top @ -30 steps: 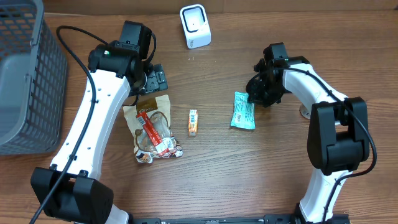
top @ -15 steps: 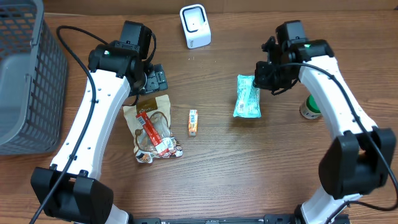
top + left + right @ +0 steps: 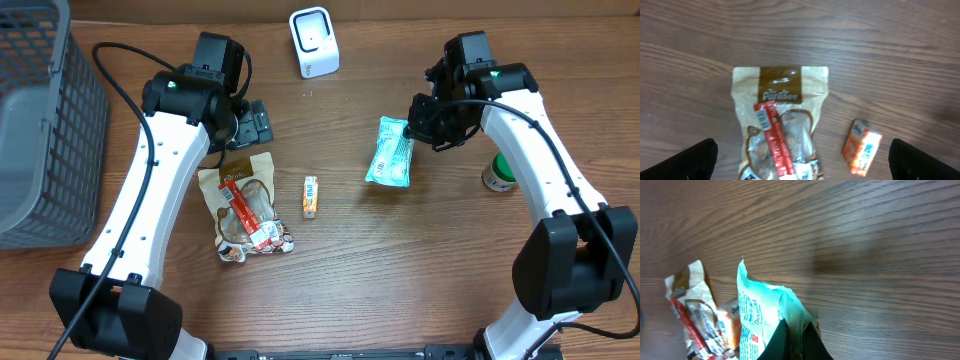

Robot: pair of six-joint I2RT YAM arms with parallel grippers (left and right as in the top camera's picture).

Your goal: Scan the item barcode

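Wood table (image 3: 330, 290) below; teal film packet (image 3: 388, 158) apparently hanging clear of it, right of centre, well apart from white scanner (image 3: 313, 42). Probably light, floppy, slick; best taken by the sealed end edge, as gripped now. Long axis from pinched far end toward near-left, free end sagging. Right gripper (image 3: 415, 128) clamped on that edge; left gripper (image 3: 252, 124) spread wide, empty.

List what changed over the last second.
The right gripper, shut on the teal packet, lifted it and carried it slightly away from the robot; it now hangs tilted. The open left gripper, brown snack bag, orange box and scanner stayed put.
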